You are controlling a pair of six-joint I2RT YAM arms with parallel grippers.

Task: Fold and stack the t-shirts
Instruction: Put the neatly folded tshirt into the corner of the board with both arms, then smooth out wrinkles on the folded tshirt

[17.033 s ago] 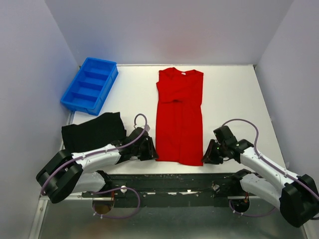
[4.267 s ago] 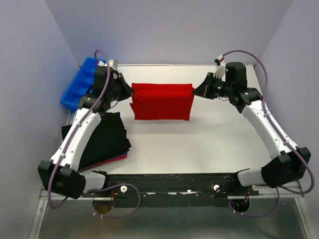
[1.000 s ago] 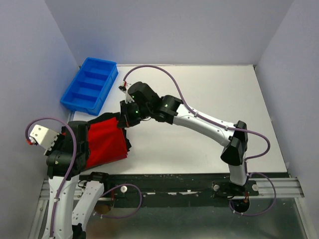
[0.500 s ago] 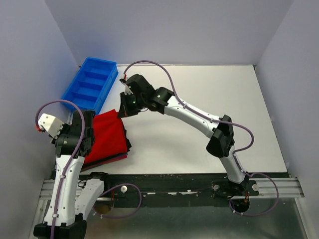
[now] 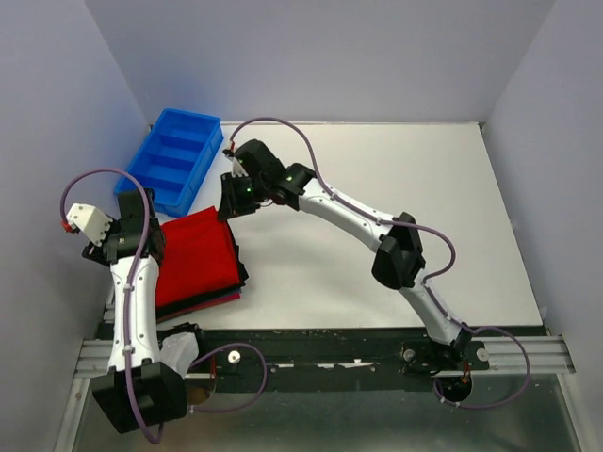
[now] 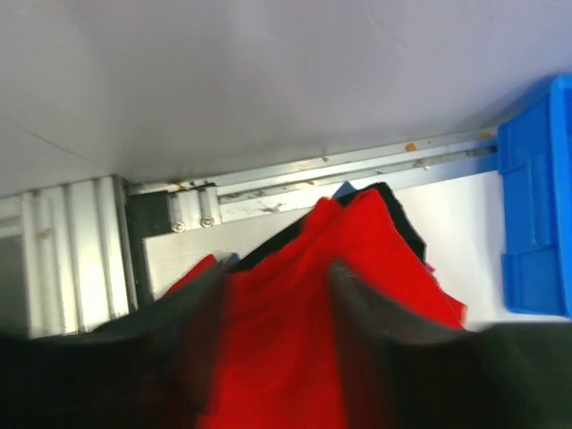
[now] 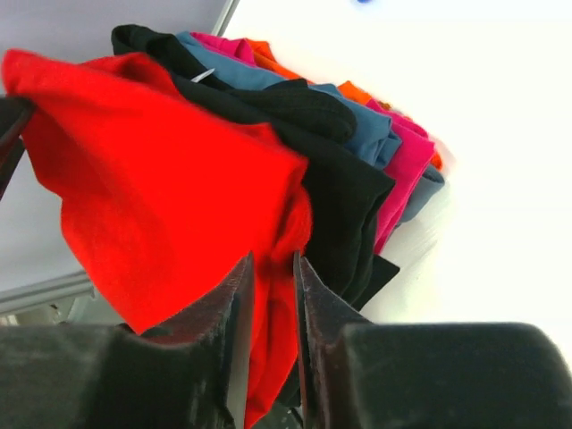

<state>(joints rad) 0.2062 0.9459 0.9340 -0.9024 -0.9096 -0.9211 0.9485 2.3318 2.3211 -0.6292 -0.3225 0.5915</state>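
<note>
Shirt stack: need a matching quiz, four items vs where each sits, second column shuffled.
Things:
1. red t-shirt
2. black t-shirt
3. pink t-shirt
4. blue compartment bin

Places:
A. lower in the pile, beneath the black layer
B. on the table beyond the pile, by the far-left corner
C. top of the pile
D. directly under the top layer

Pairs: 1-C, 2-D, 3-A, 4-B
</note>
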